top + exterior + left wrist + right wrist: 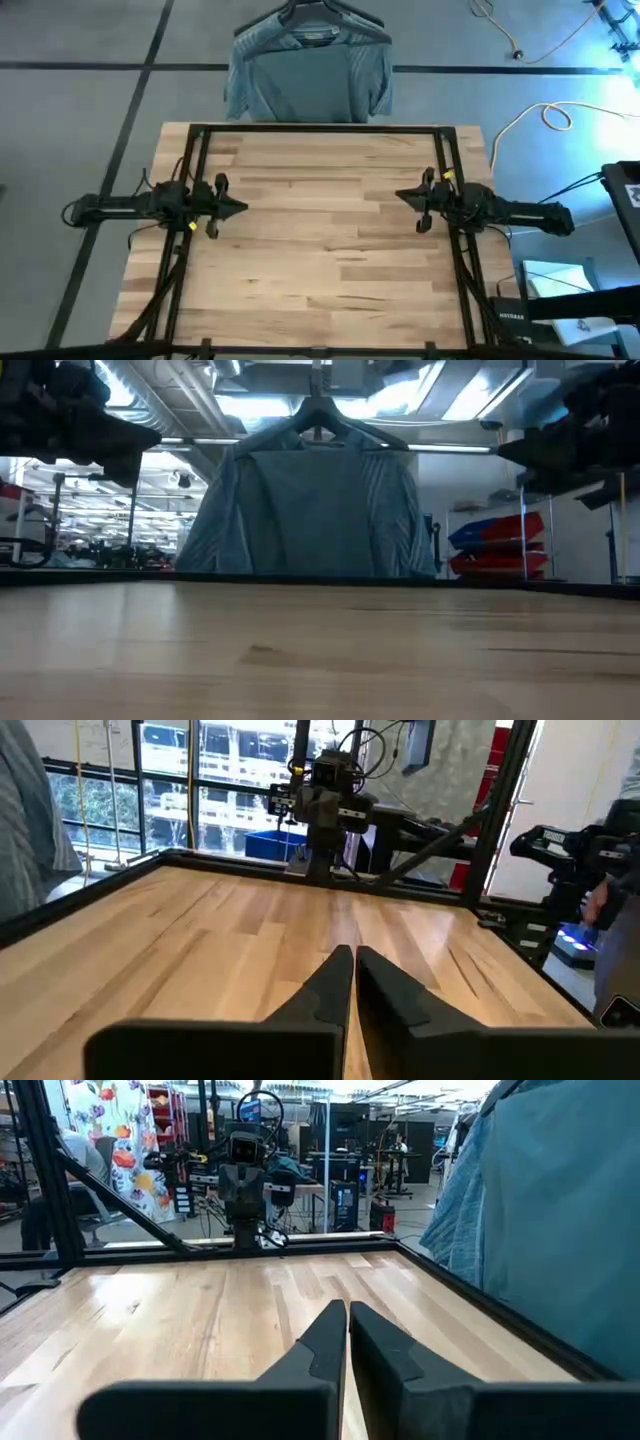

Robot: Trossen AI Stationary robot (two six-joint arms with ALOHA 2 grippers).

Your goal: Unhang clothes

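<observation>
Grippers at rest over the wooden desk (320,250), facing each other across its middle: the left gripper (238,208) near the left edge and the right gripper (403,196) near the right edge, both above the surface, jaws closed tip to tip and holding nothing, as the wrist views show. This posture reads as a starting stance, leaving the desk free to receive the garment. Beyond the far edge, the blue-grey striped shirt (305,72) hangs on a dark hanger (318,12), off the desk and well apart from both grippers. Its long axis runs vertically, collar up at the hook and hem down toward the far edge; its broad face is turned toward the desk, presumably for a frontal reach.
</observation>
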